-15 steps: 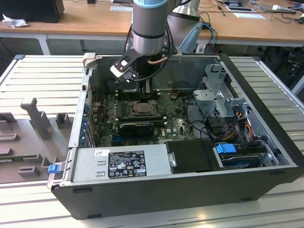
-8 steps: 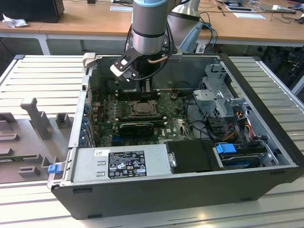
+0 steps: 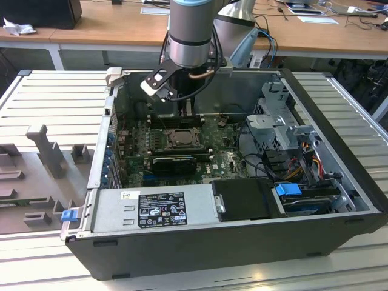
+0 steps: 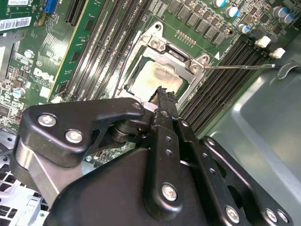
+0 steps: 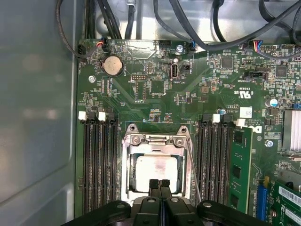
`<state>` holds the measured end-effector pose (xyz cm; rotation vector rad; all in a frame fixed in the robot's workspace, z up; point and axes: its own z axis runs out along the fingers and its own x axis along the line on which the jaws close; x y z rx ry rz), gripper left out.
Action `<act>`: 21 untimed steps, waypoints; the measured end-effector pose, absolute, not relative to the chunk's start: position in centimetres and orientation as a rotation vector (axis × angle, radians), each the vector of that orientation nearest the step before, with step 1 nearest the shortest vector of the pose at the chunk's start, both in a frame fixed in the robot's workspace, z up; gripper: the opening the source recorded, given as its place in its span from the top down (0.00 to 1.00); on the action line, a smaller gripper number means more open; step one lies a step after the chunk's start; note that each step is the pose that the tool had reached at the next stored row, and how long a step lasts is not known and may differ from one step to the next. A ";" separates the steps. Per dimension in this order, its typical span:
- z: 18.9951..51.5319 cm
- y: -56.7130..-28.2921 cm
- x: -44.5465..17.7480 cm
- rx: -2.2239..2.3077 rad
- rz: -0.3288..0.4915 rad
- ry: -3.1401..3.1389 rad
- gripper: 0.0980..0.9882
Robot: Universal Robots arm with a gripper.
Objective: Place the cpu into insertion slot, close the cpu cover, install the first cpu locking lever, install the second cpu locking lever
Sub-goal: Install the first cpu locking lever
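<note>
The cpu [image 5: 156, 170] lies flat in the motherboard socket, its pale silver top showing through the window of the cpu cover [image 5: 153, 140]. The cover's silvery frame lies down around the chip in both wrist views. A thin wire locking lever [image 4: 240, 67] sticks out sideways from one socket corner, and in the first wrist view a lever [image 5: 192, 162] runs slanted along the socket's side. My gripper [image 5: 160, 184] hovers over the socket edge, its black fingers shut together with nothing between them. In the exterior view the gripper [image 3: 182, 112] hangs above the socket [image 3: 180, 138] inside the open computer case.
Rows of black memory slots [image 5: 96, 160] flank the socket, one holding a green module [image 5: 239, 169]. Cables [image 5: 197, 28] hang near the case wall. A black card [image 3: 176, 162], the power supply [image 3: 154, 206] and the drive cage [image 3: 285, 130] crowd the case.
</note>
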<state>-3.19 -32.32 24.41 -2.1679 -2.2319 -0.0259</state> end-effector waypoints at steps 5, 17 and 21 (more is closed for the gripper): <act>24.8 -32.3 -3.2 -2.168 -0.026 -2.232 0.99; 27.1 -32.3 -3.2 -2.168 -0.026 -2.232 0.99; 27.1 -32.3 -3.2 -2.168 -0.026 -2.232 0.99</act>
